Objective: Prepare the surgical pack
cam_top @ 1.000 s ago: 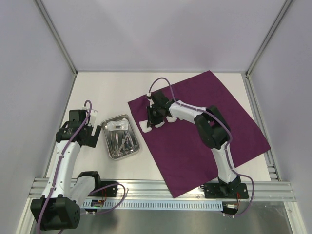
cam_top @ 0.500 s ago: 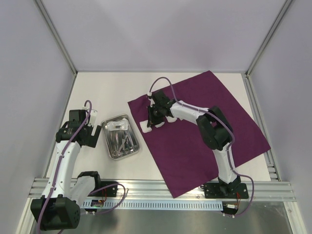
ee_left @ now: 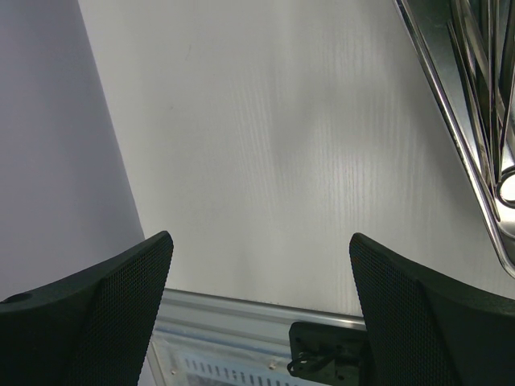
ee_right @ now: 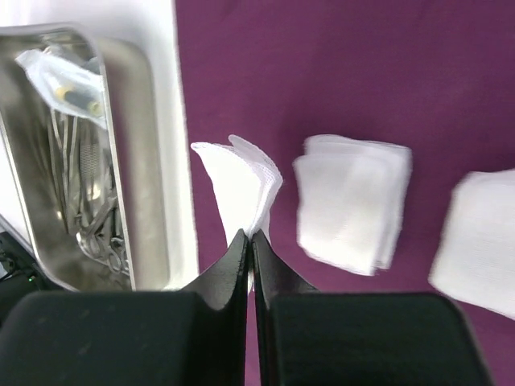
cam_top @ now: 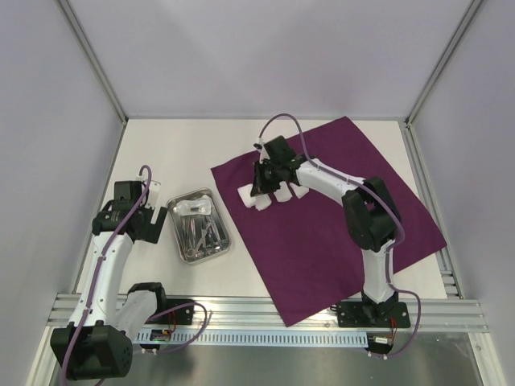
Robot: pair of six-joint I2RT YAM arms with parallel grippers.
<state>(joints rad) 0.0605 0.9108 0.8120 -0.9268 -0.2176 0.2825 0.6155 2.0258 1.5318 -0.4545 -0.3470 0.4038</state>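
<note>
Robotics lab, enclosed test cell. White bench (cam_top: 185, 153) walled on far, left and right sides by plain pale panels (cam_top: 265, 56); aluminium posts (cam_top: 92, 60) at far corners of bench. Slotted aluminium rail (cam_top: 265, 310) along near edge of bench. Two white-and-black arms mounted there: left arm (cam_top: 109, 261), right arm (cam_top: 372, 265). Purple cables (cam_top: 278, 121) run exposed along arms. Bare circuit board (cam_top: 161, 336) just below near edge of bench. Staged props on bench: purple cloth (cam_top: 346, 217), steel tray (cam_top: 228, 237) of instruments, gauze pads (cam_top: 291, 193). Flat, even lighting.

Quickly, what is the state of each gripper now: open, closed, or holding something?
Left gripper: open, holding nothing.
Right gripper: closed on a white gauze pad.
</note>
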